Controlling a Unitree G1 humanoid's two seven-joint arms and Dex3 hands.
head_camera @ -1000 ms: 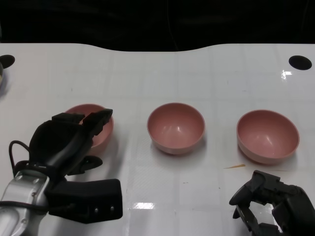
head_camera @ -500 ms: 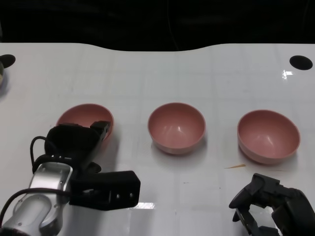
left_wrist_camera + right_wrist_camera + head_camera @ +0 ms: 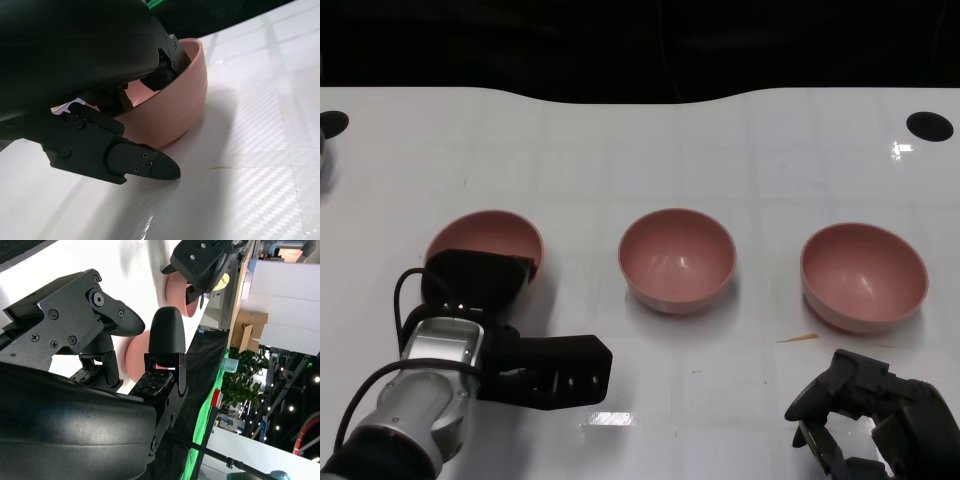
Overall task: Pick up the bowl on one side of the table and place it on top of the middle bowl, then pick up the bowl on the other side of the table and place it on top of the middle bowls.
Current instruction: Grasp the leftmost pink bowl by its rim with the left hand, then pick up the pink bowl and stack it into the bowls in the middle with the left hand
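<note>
Three pink bowls stand in a row on the white table. The left bowl has my left hand over its near rim. In the left wrist view the fingers reach inside the left bowl, and the thumb lies low on the table outside its wall with a small gap showing. That bowl still rests on the table. The middle bowl and the right bowl stand untouched. My right hand waits at the near right edge, fingers loosely bent and holding nothing.
A thin yellowish sliver lies on the table in front of the right bowl. Round black holes sit at the far right and far left. The table's dark far edge curves behind the bowls.
My left hand has turned and settled lower over the left bowl's near rim, fingers now inside it. The bowl has shifted slightly left. The right hand has not moved.
</note>
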